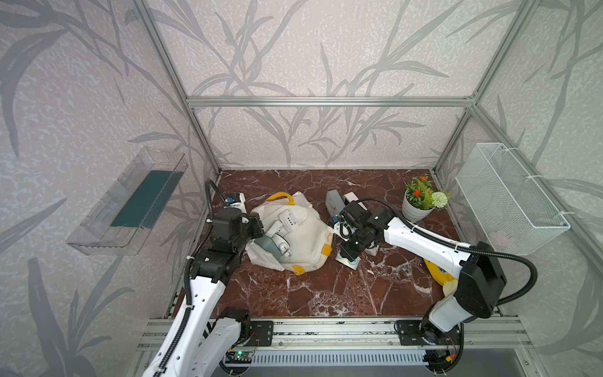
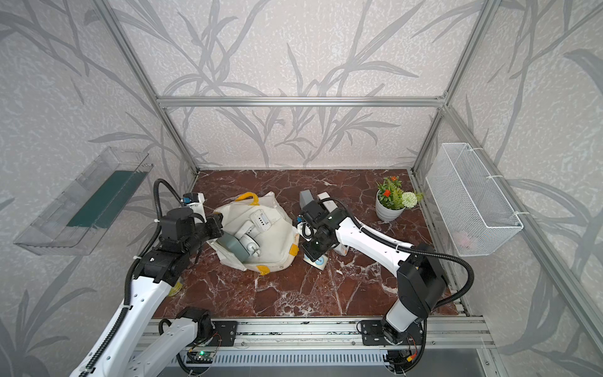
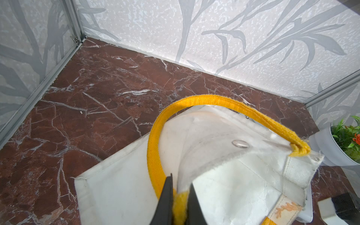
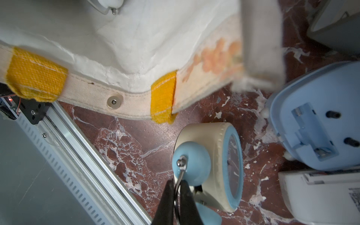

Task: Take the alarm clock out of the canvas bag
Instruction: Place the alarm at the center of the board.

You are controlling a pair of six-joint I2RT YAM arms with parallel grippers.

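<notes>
The cream canvas bag [image 1: 306, 238] [image 2: 277, 248] lies slumped mid-table with its mouth gaping. Inside it show a white clock [image 1: 289, 222] and a silver bell clock [image 1: 277, 246]. My left gripper [image 3: 181, 181] [image 1: 259, 227] is shut on the bag's rim, where the yellow handle [image 3: 153, 155] attaches. Just right of the bag, a cream alarm clock with blue bells [image 4: 218, 155] [image 1: 348, 260] rests on the table. My right gripper [image 4: 176, 184] [image 1: 345, 253] is opening around its thin metal carry handle [image 4: 181, 171].
Around the right gripper are a pale blue clock on its face [image 4: 315, 120], a white boxy clock [image 4: 321, 194] and a grey clock [image 1: 332, 200]. A potted plant [image 1: 419, 204] stands back right. A wire basket [image 1: 509, 199] and a clear shelf [image 1: 130, 202] hang on the side walls.
</notes>
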